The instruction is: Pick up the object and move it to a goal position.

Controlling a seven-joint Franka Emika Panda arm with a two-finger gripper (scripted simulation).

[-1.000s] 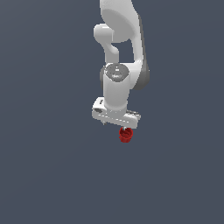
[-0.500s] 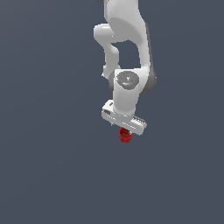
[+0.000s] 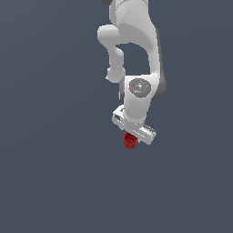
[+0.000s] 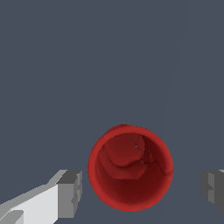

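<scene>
The object is a small dark-red cup (image 3: pixel 130 140) with a hollow top. In the exterior view it stands just under the white gripper's hand (image 3: pixel 134 127), partly hidden by it. In the wrist view the cup (image 4: pixel 130 168) fills the space between the two grey fingertips (image 4: pixel 70 193), seen from above with its hollow inside showing. My gripper (image 4: pixel 142 189) is open. One fingertip is close to the cup's side, the other (image 4: pixel 213 189) stands well apart from it. Neither fingertip touches the cup.
The arm (image 3: pixel 132 54) reaches down from the top of the exterior view. The surface (image 3: pixel 54 173) is plain dark grey-blue all round. No goal marker shows.
The arm's wrist has swung toward the exterior view's right and tilted, and the hand has turned above the cup. The cup has stayed in place.
</scene>
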